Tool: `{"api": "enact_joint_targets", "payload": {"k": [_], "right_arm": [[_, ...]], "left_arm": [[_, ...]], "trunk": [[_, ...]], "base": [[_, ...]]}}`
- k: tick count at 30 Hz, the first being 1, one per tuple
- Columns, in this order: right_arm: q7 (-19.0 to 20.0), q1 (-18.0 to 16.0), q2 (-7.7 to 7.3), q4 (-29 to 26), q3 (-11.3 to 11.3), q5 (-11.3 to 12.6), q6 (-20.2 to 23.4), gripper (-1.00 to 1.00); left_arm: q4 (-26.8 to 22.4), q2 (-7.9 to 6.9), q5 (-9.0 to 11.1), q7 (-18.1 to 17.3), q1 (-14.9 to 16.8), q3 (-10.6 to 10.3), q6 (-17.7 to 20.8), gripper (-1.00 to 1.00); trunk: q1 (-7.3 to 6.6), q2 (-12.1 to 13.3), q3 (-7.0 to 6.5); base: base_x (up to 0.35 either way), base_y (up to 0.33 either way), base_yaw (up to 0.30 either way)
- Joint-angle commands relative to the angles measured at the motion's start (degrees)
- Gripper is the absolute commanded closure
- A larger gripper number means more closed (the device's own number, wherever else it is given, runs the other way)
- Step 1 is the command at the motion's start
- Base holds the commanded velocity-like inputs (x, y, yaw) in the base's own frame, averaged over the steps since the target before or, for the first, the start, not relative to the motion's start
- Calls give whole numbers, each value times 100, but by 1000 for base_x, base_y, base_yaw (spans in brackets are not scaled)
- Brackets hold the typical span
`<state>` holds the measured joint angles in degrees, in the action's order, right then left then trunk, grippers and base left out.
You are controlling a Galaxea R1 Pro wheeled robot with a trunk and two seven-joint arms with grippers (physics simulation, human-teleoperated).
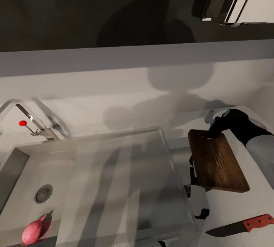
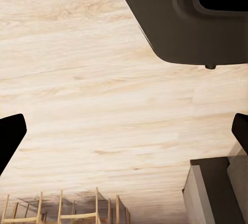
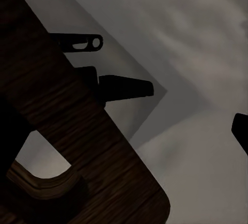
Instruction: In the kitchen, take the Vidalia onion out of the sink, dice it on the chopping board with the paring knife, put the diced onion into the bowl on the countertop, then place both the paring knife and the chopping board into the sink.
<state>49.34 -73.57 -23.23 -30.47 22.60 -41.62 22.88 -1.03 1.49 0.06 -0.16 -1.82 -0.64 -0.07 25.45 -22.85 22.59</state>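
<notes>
My right claw (image 1: 210, 133) is open at the far short edge of the chopping board (image 1: 217, 161), just right of the sink (image 1: 114, 186).

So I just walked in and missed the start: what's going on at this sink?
The right gripper is open at the far end of the chopping board by its slot handle, just right of the sink. The paring knife lies on the countertop nearer the robot. The onion sits in the basin near the drain.
</notes>
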Motion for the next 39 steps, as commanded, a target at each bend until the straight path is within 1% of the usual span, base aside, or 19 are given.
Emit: {"api": "enact_joint_targets", "payload": {"k": [1,4,5,23,39], "right_arm": [[14,1,-8,76,43,-57,6,-100],[10,1,-17,76,43,-57,6,-100],[7,1,-21,76,43,-57,6,100],[5,1,-24,76,43,-57,6,100],[5,1,-24,76,43,-57,6,100]], "left_arm": [[-11,0,1,-2,-3,-7,-1,-100],[-11,0,1,-2,-3,-7,0,-100],[-11,0,1,-2,-3,-7,-1,-100],[-11,0,2,-7,-3,-7,0,-100],[-11,1,2,-10,-3,-7,-1,-100]], "trunk": [[34,-6,10],[34,-6,10],[34,-6,10],[34,-6,7],[34,-6,-129]], "base": [[0,0,0],[0,0,0],[0,0,0],[0,0,0],[0,0,0]]}}
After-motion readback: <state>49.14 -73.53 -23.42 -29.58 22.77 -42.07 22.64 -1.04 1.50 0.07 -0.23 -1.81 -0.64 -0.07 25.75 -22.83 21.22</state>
